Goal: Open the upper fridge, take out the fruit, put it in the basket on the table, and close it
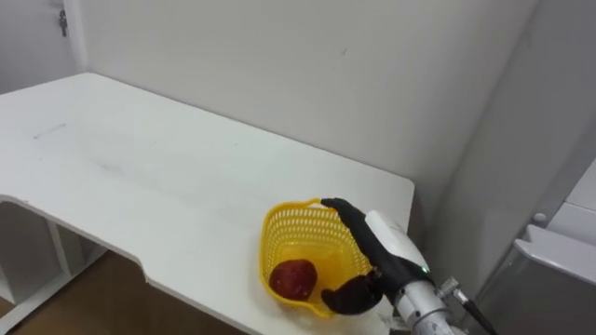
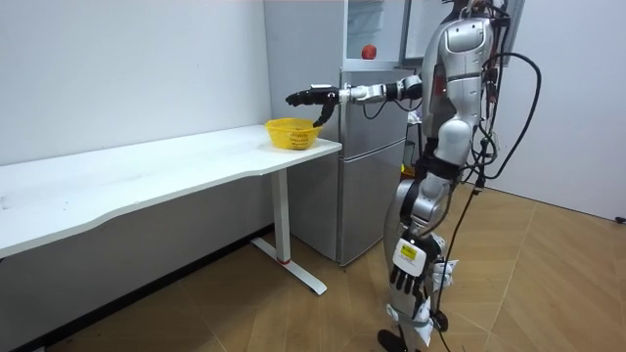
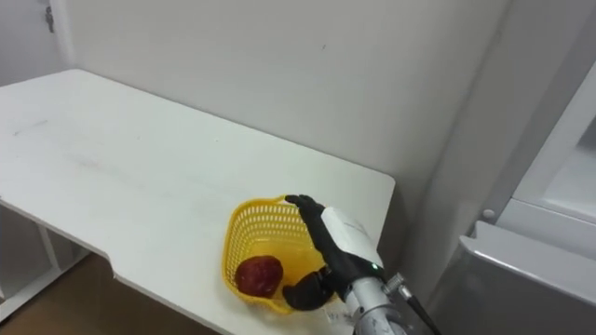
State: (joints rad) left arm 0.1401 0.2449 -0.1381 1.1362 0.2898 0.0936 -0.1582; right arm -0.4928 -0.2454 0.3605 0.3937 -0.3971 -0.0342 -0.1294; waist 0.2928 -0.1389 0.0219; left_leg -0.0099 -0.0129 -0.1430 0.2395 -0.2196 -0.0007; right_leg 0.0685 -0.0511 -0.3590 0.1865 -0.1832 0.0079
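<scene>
Apple [image 1: 293, 278] in yellow basket [image 1: 279, 228] | white table [image 1: 140, 167], fridge [image 2: 372, 147] beside | right hand [image 1: 377, 247] fingers spread, empty

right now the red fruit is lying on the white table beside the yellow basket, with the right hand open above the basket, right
Not quite. The left eye view shows the red fruit lying inside the yellow basket, not beside it on the white table. The right hand is indeed open above the basket.

Yellow basket [image 1: 291, 226] on white table [image 1: 140, 167]
</scene>
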